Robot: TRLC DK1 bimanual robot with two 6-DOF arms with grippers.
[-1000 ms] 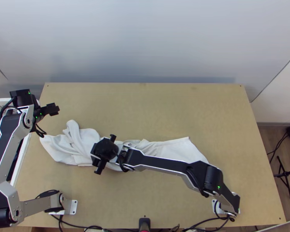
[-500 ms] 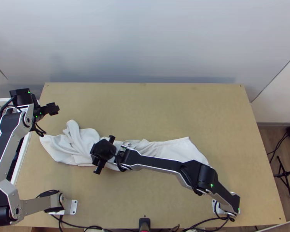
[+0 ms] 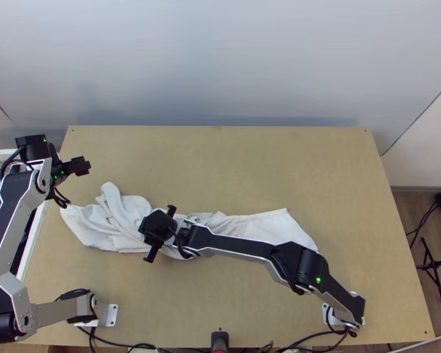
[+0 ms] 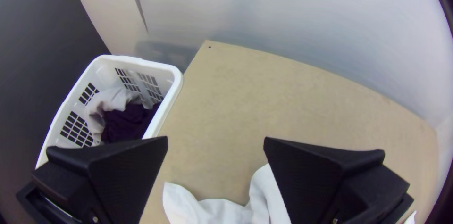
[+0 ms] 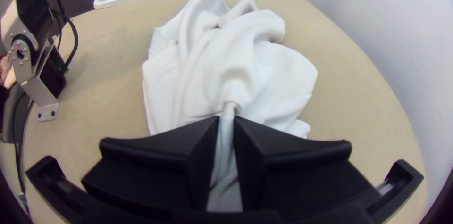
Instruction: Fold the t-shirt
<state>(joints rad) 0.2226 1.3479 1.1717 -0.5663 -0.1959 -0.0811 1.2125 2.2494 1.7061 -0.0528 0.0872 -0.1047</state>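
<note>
Pre-fold straightening, likely: right pincer (image 5: 227,119) grips a ridge of bunched white t-shirt (image 5: 212,75), left pincer (image 4: 215,142) open; next, lift and spread flat.

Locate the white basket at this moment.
In the top view, the white basket is at the left, beside the left edge of the table, partly covered by the left arm.

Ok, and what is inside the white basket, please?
Inside the white basket lie a light greyish cloth and a dark purple cloth, both bunched. Whatever may be under them is covered, so I cannot tell.
</note>
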